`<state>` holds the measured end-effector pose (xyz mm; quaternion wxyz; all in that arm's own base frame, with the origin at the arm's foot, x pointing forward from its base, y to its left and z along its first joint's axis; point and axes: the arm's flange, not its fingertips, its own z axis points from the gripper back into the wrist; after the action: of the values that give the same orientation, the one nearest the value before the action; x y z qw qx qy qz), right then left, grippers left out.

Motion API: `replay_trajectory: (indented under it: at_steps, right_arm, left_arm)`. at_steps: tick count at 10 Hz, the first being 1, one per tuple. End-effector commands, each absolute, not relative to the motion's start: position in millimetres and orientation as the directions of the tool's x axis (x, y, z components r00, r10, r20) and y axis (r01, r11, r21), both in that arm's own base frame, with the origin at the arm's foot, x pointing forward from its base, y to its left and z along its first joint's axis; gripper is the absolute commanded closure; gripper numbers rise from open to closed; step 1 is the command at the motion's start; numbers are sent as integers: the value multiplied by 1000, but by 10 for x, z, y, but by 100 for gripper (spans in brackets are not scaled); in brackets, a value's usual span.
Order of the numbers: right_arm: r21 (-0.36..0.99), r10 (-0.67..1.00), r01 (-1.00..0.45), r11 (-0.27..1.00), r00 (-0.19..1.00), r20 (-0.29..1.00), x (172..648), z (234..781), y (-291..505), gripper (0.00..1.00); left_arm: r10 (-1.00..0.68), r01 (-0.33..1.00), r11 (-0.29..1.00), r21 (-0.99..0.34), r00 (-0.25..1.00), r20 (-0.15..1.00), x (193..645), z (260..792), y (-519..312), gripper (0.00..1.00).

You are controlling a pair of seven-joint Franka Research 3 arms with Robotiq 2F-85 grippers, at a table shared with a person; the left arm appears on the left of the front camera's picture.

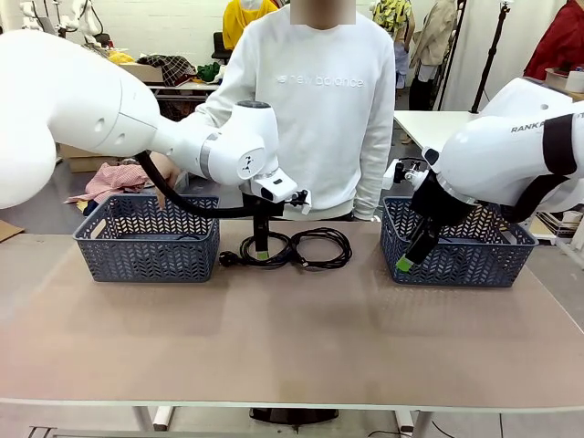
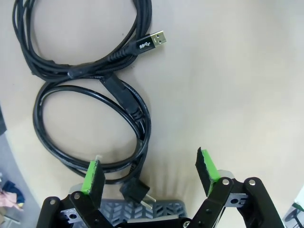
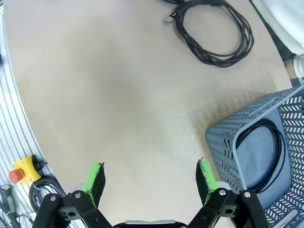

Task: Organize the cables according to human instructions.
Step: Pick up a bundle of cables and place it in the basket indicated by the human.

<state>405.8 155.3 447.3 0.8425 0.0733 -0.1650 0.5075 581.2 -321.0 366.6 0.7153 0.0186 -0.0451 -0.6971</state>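
The near part of the counter (image 1: 292, 347) is bare from its front edge up to the baskets. That leaves wide open room there.

The right arm (image 1: 511, 155) comes next. The right jaws hang well above the counter, just in front of the near left corner of the right basket (image 1: 456, 248). They stand apart, with nothing between their green pads (image 3: 204, 173). Bare counter lies under them, and the basket's wall is close beside one pad. A basket cable (image 3: 260, 156) lies coiled inside that basket, up against its walls. In the right wrist view a red button (image 3: 18, 175) sits past the counter's side edge.

Farther back, the left basket (image 1: 146, 239) stands well apart from the right one. In the gap between them lie two more coils, touching each other. The plug cable (image 1: 265, 248) is nearer the left basket, and its plug points at that basket's wall. The USB cable (image 1: 321, 246) lies beside it, with open counter between it and the right basket.

The left arm (image 1: 91, 109) holds the left jaws low over the plug cable. They stand apart and hold nothing. One pad is over the coil's rim and the other is over bare counter. I cannot tell if they touch it.

At the far edge stands a person (image 1: 319, 91) in a white top.
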Motion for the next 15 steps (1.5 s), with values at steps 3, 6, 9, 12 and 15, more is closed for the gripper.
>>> replay_trajectory:
  at_steps: [3,6,9,12,15]
  right_arm:
    - [-45,829,-878,476,432,355,4064,4494,1563,0]
    - [-45,829,-878,476,432,355,4064,4494,1563,0]
    - [-45,829,-878,476,432,355,4064,4494,1563,0]
    - [-45,829,-878,476,432,355,4064,4494,1563,0]
    - [-45,829,-878,476,432,355,4064,4494,1563,0]
  left_arm:
    - [-999,992,50,113,49,8,5793,3449,-3188,0]
    - [-999,993,41,113,41,1,5809,3326,-3186,0]
    - [-999,994,42,104,43,-9,5868,3225,-3199,0]
    - [-999,995,39,89,41,-19,5921,3188,-3220,0]
    - [-999,995,42,86,44,-18,5932,3178,-3216,24]
